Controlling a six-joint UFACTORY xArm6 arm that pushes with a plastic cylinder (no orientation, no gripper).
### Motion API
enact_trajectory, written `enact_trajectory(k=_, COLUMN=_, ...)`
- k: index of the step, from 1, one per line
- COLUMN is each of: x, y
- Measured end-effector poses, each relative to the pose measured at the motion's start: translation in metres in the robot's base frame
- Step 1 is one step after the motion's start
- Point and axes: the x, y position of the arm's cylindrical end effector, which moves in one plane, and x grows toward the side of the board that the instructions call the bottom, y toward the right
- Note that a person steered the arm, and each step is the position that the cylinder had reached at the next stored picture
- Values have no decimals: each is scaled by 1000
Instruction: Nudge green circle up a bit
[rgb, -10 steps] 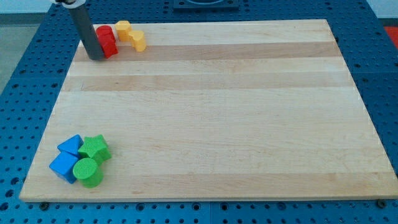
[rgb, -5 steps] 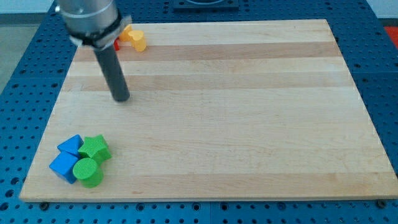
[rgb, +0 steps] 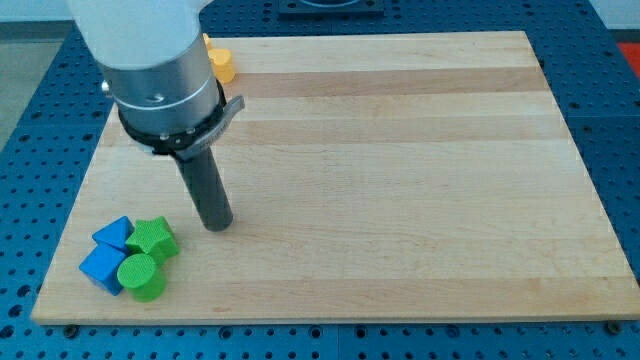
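Tip (rgb: 218, 226) has swept from the far-left red block to just right of the green star (rgb: 153, 238); green circle (rgb: 141, 277) untouched; no fingers fitted.

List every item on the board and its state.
My tip: on the board, right of the green star, apart from it.
Green circle: flat, touching green star and blue cube.
Green star: flat, in the cluster.
Blue cube: flat.
Blue triangle: flat.
Yellow block: partly hidden by the arm.
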Motion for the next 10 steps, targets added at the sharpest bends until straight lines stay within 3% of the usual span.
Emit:
enact_trajectory(k=1, x=56, y=14)
enact_trajectory(k=3, x=89, y=0)
enact_trajectory(k=5, x=90, y=-13)
enact_trajectory(k=6, x=90, y=-48)
enact_trajectory(k=10, x=90, y=-55)
